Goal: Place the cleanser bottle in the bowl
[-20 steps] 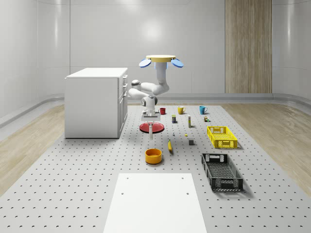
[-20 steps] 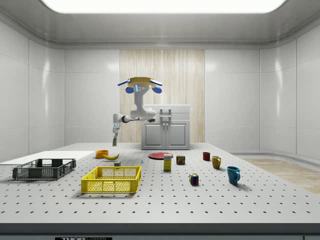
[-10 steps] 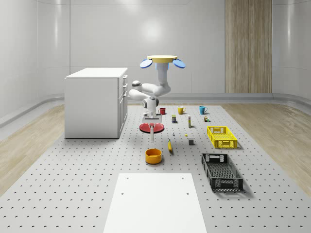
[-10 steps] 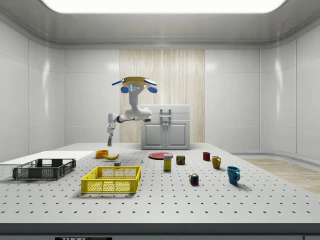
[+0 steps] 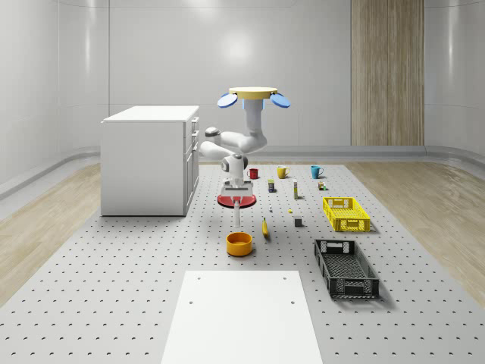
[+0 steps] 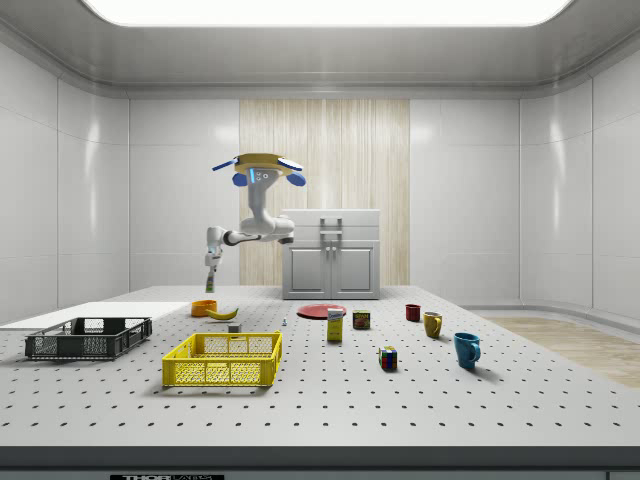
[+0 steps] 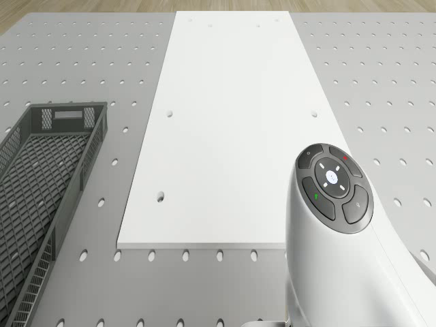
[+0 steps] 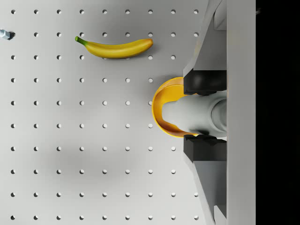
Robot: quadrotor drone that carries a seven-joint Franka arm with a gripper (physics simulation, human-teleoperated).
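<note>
The drone hovers above the perforated table, over the red plate, with its arm reaching down and forward. My gripper is shut on the cleanser bottle, a slim white bottle hanging upright below the fingers. The orange bowl sits on the table just beneath it. From the side, the bottle hangs a short way above the bowl. Along the wrist, the black pads clamp the grey-white bottle, which overlaps the bowl.
A banana lies beside the bowl. The red plate, mugs and small boxes stand further back. A yellow crate and a black crate sit on the whole-scene view's right, a white board in front, a cabinet at left.
The drone and arm have carried the bottle toward the side view's left, away from the red plate, to a spot above the orange bowl. The grip stays shut.
</note>
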